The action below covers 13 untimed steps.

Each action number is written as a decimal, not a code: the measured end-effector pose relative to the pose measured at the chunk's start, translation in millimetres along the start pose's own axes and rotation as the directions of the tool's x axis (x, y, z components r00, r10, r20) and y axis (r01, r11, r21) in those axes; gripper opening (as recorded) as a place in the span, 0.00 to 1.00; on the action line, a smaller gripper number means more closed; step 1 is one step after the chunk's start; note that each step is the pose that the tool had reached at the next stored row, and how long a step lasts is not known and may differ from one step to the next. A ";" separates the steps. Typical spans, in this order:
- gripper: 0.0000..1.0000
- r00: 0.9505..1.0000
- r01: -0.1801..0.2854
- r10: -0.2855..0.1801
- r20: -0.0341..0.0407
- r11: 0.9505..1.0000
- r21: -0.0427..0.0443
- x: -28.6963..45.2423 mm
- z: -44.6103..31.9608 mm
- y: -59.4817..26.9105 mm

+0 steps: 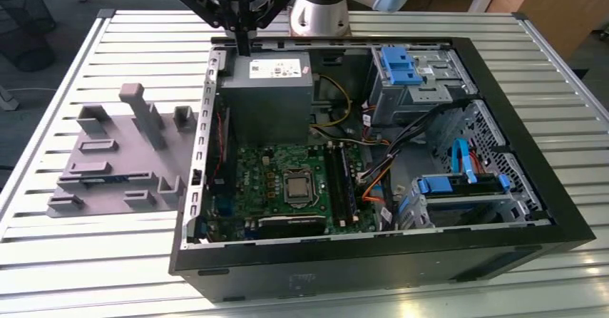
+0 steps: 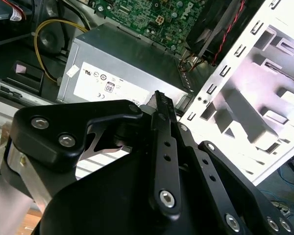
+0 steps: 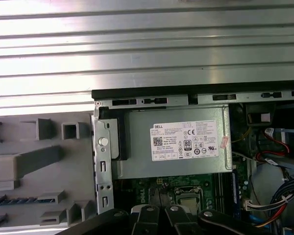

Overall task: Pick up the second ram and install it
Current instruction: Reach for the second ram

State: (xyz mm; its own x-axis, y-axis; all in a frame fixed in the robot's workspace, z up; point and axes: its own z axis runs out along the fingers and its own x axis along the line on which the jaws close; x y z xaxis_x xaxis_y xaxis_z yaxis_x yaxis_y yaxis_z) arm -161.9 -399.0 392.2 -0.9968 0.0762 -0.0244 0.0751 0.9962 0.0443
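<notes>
While gripper (image 1: 244, 45) hovers, second ram (image 1: 95, 177) lies well apart.

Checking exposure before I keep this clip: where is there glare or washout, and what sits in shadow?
First wrist view: the slatted table glares near white. Second wrist view: the grey fixture is washed out, the gripper dark in front. Exterior view: evenly lit, the case interior in shadow.
</notes>
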 end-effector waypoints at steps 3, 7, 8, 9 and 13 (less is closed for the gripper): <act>0.11 1.000 0.000 0.000 0.000 1.000 0.000 2.0 0.0 -0.1; 0.11 1.000 0.000 0.000 0.000 1.000 0.000 4.6 0.0 -0.3; 0.11 1.000 0.000 0.000 0.000 1.000 0.000 5.2 0.0 -0.4; 0.11 1.000 0.000 0.000 0.000 1.000 0.000 5.8 0.0 -0.4; 0.11 1.000 0.000 0.000 0.000 1.000 0.000 8.0 -0.1 -0.6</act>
State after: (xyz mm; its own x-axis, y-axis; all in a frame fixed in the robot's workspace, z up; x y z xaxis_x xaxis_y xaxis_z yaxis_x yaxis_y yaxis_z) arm -169.9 -398.9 392.0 -0.9968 0.0762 -0.0244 0.0751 0.9962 0.0443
